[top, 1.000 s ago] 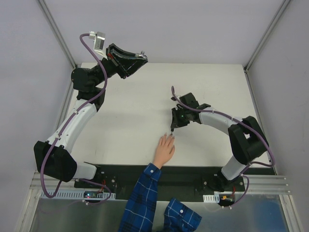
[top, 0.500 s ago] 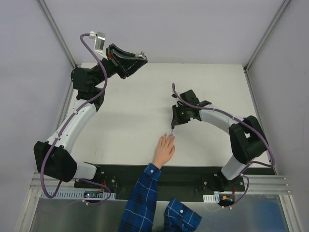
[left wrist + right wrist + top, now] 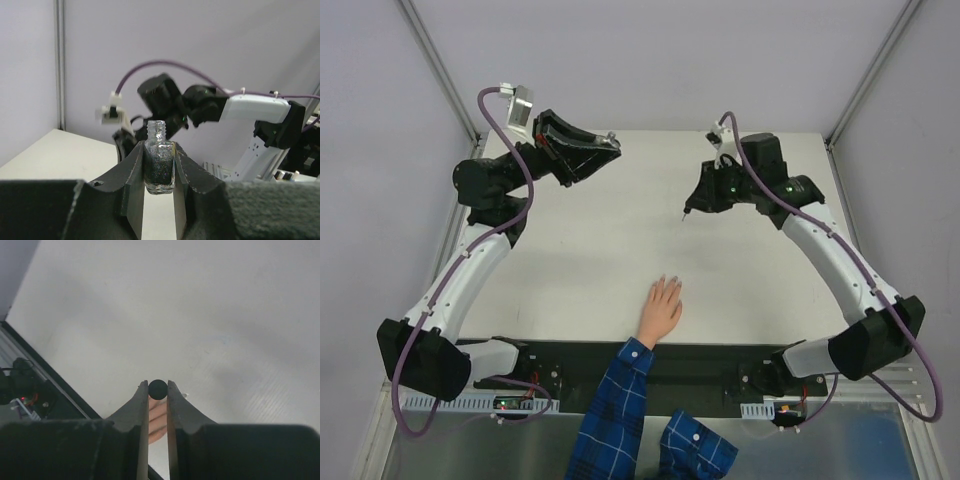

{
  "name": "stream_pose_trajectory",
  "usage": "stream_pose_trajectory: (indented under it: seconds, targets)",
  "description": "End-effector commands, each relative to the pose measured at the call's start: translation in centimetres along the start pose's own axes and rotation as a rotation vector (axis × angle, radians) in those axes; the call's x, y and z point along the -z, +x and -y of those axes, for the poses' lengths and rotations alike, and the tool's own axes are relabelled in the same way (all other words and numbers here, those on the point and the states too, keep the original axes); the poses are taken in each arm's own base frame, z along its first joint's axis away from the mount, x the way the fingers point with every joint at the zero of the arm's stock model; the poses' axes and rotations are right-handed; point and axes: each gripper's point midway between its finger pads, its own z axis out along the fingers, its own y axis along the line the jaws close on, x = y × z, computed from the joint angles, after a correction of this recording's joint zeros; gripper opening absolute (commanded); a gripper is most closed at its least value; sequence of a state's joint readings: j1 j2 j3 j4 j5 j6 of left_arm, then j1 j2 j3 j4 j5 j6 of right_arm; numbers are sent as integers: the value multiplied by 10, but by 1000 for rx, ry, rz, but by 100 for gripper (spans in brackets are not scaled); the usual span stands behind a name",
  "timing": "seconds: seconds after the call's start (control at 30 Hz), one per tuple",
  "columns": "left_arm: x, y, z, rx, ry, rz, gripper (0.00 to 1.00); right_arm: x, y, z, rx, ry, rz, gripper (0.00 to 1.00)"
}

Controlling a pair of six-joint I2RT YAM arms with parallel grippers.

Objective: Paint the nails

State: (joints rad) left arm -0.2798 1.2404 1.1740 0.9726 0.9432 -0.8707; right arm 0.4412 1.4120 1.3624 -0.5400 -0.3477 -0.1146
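At the bottom centre of the overhead view, a hand [image 3: 661, 310] in a blue plaid sleeve [image 3: 615, 400] lies palm-down on the white table [image 3: 590, 260], fingers pointing up the frame. The nails [image 3: 665, 283] tip those fingers, too small for you to judge their colour.

Your left claw [image 3: 608, 143] hangs at the upper left of that view, near the table's far edge, pinching a small open bottle [image 3: 159, 170]. In its wrist view the bottle stands upright between the fingers, neck uncapped, dark glittery liquid inside.

Your right claw [image 3: 700, 197] is at the upper right, raised above the table and well apart from the hand. It is pressed together on a round black cap [image 3: 158, 389], and a thin brush [image 3: 686, 212] points down and left from it. Its wrist view looks slantwise down past the cap — a sliver of the fingers shows between the claw's own fingers, far below.

The table is matte and bare-looking, with a faint ribbed texture. Plain pale grey walls close the room on three sides, with metal posts [image 3: 438, 70] slanting at the back corners. A black plate [image 3: 700, 360] runs along the near edge.
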Motion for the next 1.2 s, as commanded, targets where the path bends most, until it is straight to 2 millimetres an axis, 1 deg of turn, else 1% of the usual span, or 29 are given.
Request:
stream_pose_trajectory:
  seconds: [0.0, 0.03, 0.13, 0.17, 0.2, 0.23, 0.27, 0.3, 0.33, 0.37, 0.53, 0.6, 0.7, 0.93, 1.17]
  targets:
    - [8, 0, 28, -100, 72, -12, 0, 60, -45, -60, 35, -194, 110, 0]
    - [9, 3, 30, -96, 77, -18, 0, 79, -65, -74, 31, -222, 165, 0]
    - [11, 12, 33, -85, 91, -39, 0, 112, -95, -100, 24, -293, 253, 1]
    - [12, 17, 32, -77, 91, -48, 0, 132, -112, -112, 36, -320, 313, 0]
    - [12, 21, 33, -69, 101, -59, 0, 140, -119, -123, 35, -364, 329, 0]
    - [12, 26, 35, -62, 118, -78, 0, 151, -134, -133, 51, -406, 389, 0]
    - [12, 31, 34, -48, 127, -95, 0, 160, -144, -144, 4, -453, 408, 0]
    - [11, 34, 35, -44, 136, -107, 0, 166, -148, -153, 3, -504, 419, 0]
    - [10, 37, 37, -34, 145, -116, 0, 173, -158, -162, 14, -544, 456, 0]
    - [10, 41, 36, -32, 145, -123, 0, 174, -163, -165, -1, -563, 455, 0]
    - [8, 51, 37, -11, 158, -144, 0, 173, -169, -182, 13, -615, 454, 0]
    - [6, 55, 39, -2, 173, -160, 0, 170, -169, -189, 21, -634, 439, 1]
    - [2, 57, 39, 0, 180, -166, 0, 168, -166, -193, 24, -647, 425, 0]
    - [-1, 61, 37, 3, 181, -164, 0, 164, -160, -194, 11, -659, 403, 0]
    - [-1, 59, 38, -17, 164, -152, 0, 162, -153, -199, 13, -680, 381, 0]
